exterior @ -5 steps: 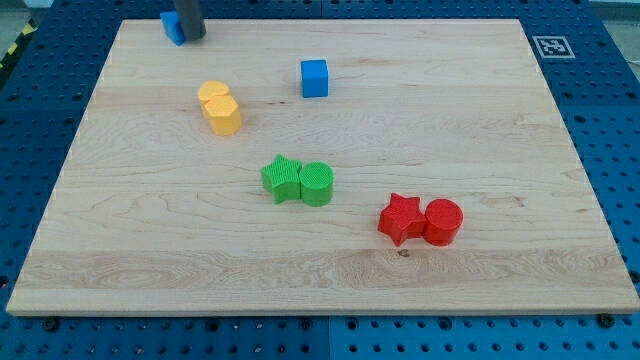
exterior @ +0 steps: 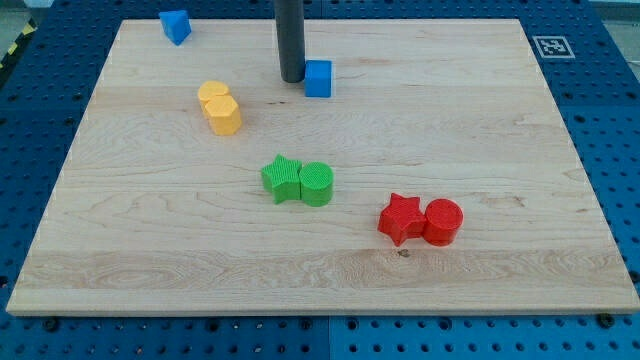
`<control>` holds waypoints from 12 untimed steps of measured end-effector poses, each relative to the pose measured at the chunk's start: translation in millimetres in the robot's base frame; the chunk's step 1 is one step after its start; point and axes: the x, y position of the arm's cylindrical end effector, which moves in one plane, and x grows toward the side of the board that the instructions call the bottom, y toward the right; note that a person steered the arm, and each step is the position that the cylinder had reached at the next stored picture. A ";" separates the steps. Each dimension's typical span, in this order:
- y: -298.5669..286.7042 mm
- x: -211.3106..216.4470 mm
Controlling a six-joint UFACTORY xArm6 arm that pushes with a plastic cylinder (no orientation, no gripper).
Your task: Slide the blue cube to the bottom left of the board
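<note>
The blue cube (exterior: 318, 78) sits on the wooden board (exterior: 480, 150) near the view's top centre. My tip (exterior: 292, 78) stands on the board just to the left of the cube, close to its left face or touching it; I cannot tell which. A second blue block (exterior: 175, 26), of unclear shape, lies at the board's top left.
Two yellow blocks (exterior: 220, 108) touch each other, left of centre. A green star (exterior: 282, 179) and green cylinder (exterior: 317, 184) sit together mid-board. A red star (exterior: 401, 218) and red cylinder (exterior: 443, 222) sit together to the lower right. A marker tag (exterior: 551, 46) is at the top right corner.
My tip has moved right from beside the top-left blue block to just left of the blue cube. The cube sits very slightly further right. The other blocks have not moved.
</note>
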 end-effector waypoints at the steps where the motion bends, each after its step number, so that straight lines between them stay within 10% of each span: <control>1: -2.0 -3.1; 3: 13.5 -36.9; 9: 118.5 62.8; 12: 35.3 67.6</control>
